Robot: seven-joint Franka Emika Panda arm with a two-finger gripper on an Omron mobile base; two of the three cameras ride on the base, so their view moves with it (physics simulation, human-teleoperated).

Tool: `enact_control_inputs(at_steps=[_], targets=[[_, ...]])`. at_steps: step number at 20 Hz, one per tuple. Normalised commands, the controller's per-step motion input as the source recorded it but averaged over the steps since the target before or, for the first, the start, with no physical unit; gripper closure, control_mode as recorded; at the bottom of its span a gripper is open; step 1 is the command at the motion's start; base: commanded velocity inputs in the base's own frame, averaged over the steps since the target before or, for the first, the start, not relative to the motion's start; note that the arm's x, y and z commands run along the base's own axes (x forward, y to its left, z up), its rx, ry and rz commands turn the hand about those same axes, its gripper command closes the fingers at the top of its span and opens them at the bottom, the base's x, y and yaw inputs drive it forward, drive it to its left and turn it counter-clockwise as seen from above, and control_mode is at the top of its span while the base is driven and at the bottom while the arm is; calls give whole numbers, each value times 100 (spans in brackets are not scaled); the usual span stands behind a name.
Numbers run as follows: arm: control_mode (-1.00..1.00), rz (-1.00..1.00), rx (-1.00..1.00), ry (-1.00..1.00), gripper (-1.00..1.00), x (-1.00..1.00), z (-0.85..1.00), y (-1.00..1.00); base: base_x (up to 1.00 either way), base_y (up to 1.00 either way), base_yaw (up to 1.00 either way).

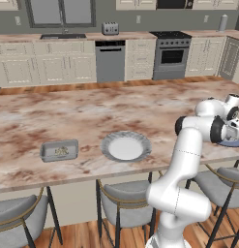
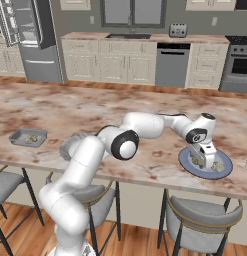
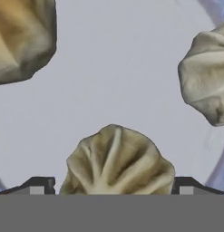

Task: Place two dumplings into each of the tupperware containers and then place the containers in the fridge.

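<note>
My end effector (image 2: 205, 159) hangs with its jaws wide over the blue plate (image 2: 187, 165) at the counter's (image 2: 120, 115) near right edge, straddling one dumpling (image 3: 115, 163), with two more dumplings (image 3: 20, 36) lying farther out on that plate. The dumpling looks soft, light and pleated, so I'd pinch its rounded sides gently to avoid squashing it. Far to the left sits a container (image 2: 28, 137) holding dumplings, and beyond it the open fridge (image 2: 32, 35).

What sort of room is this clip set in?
A rendered home kitchen: a steel oven and dishwasher set among cream cabinets along the back wall, a marble-look island counter with stools, and an open fridge.
</note>
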Motion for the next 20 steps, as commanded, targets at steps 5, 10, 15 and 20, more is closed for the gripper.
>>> enact_control_inputs(at_steps=[5,10,15,20], targets=[[-100,0,0,0,100,0,0,0,0,0,0],[-100,4,0,0,100,0,30,38,0,0,0],[-100,12,-2,0,100,-1,63,99,0,0,0],[-100,22,-6,1,100,2,31,100,0,0,0]])
